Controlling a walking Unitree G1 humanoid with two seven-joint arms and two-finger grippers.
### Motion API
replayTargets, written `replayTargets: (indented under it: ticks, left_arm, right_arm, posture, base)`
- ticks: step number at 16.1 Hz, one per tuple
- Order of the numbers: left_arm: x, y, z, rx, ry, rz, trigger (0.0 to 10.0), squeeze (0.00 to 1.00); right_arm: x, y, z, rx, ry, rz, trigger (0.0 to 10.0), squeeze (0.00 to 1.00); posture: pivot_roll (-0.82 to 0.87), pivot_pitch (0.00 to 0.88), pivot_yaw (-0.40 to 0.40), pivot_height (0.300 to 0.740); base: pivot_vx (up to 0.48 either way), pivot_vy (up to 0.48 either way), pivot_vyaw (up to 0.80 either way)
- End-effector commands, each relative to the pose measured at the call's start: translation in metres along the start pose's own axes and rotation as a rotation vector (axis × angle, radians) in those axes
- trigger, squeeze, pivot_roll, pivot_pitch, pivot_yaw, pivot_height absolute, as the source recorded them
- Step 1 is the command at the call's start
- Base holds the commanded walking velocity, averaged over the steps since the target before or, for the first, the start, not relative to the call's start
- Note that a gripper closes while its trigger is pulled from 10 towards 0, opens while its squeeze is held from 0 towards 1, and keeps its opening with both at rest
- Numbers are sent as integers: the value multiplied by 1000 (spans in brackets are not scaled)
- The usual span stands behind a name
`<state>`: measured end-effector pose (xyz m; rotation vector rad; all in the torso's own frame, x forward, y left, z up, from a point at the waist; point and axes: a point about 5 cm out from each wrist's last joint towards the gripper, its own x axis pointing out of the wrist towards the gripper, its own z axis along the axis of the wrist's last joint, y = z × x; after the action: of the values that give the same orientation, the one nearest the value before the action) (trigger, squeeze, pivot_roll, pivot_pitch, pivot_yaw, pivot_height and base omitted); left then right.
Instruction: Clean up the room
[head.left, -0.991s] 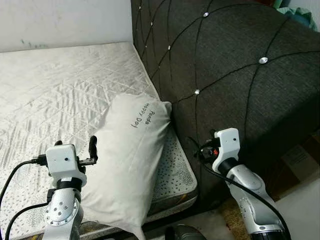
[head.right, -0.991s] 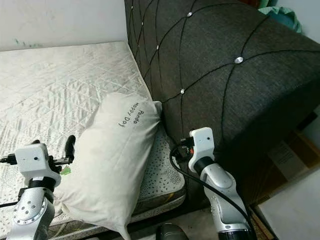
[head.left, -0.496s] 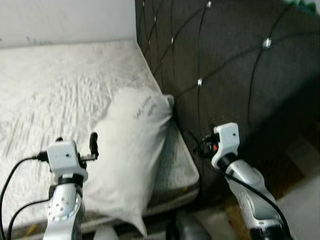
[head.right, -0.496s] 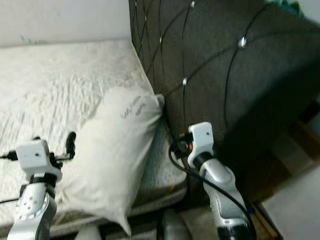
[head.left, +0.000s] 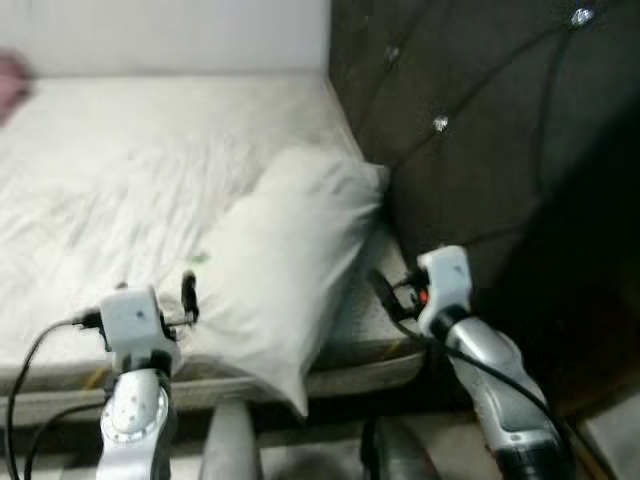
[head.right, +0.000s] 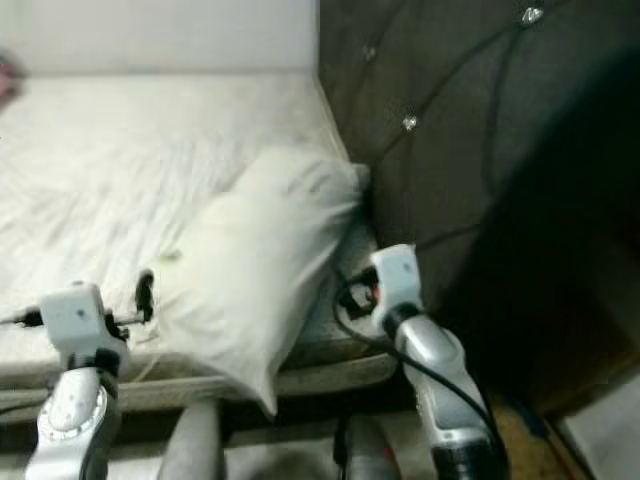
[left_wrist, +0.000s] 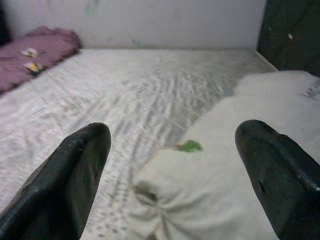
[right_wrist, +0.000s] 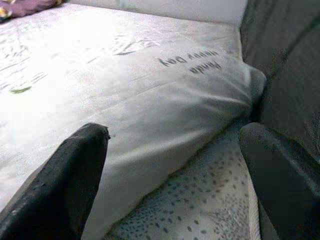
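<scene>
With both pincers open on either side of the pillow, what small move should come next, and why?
Probably bring both pincers inward onto the pillow. The left pincer and right pincer are open and hold nothing, and the pillow lies between the arms with one corner hanging over the mattress edge, its far end against the dark headboard. Closing in from both sides looks like the shortest way to get hold of it.

Printed pillow (right_wrist: 150, 105) between spread fingers (right_wrist: 60, 185)

White wall (head.left: 170, 35) behind bare mattress (head.left: 120, 170), dark tufted headboard (head.left: 470, 150).
</scene>
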<state>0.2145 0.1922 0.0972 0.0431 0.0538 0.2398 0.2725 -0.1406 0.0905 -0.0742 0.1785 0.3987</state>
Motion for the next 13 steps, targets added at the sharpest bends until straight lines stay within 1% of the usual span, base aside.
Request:
replayTargets:
  ticks: [1, 2, 3, 4, 5, 6, 7, 8, 10, 11, 13]
  left_arm:
    - [5, -1, 10, 22, -33, 8, 10000, 0]
    - [6, 0, 11, 24, -32, 17, 10000, 0]
    - [7, 3, 12, 31, -35, 33, 10000, 0]
    - [7, 6, 14, 31, -37, 34, 10000, 0]
    - [7, 9, 16, 37, -40, 47, 10000, 0]
    - [5, 13, 16, 41, -38, 67, 10000, 0]
    - [-1, 20, 14, 56, -26, 87, 10000, 0]
    - [-6, 23, 11, 65, -12, 88, 10000, 0]
    - [-10, 25, 6, 83, 8, 78, 10000, 0]
    - [-12, 26, 5, 90, 15, 74, 10000, 0]
    - [-11, 27, 6, 92, 17, 78, 10000, 0]
  right_arm:
    - [5, 5, 7, -46, -9, 27, 10000, 0]
    - [7, 14, 10, -5, -17, 109, 10000, 0]
    - [8, 21, 11, 2, 15, 179, 10000, 0]
    - [10, 23, 14, 2, 0, 196, 10000, 0]
    - [12, 23, 17, 30, -27, 182, 10000, 0]
    - [14, 23, 16, 46, -21, 176, 10000, 0]
    - [17, 31, 17, 35, -29, 223, 10000, 0]
    - [17, 38, 14, 50, -3, 264, 10000, 0]
    - [15, 46, 4, 9, 78, 319, 10000, 0]
    - [13, 50, 3, 1, 80, 363, 10000, 0]
    - [12, 49, 0, 25, 113, 385, 10000, 0]
  posture:
    - [-25, 18, -29, 652]
    - [-24, 20, -29, 652]
    - [-18, 36, -30, 652]
    - [-10, 49, -31, 652]
    - [11, 66, -35, 652]
    - [17, 68, -32, 652]
    - [18, 86, -33, 652]
    - [17, 86, -35, 652]
    - [13, 79, -32, 647]
    - [20, 79, -34, 637]
    - [24, 80, -36, 607]
  base:
    - [0, 0, 0]
    - [0, 0, 0]
    - [0, 0, 0]
    - [0, 0, 0]
    - [0, 0, 0]
    - [0, 0, 0]
    - [0, 0, 0]
    - [0, 0, 0]
    - [0, 0, 0]
    - [0, 0, 0]
    - [0, 0, 0]
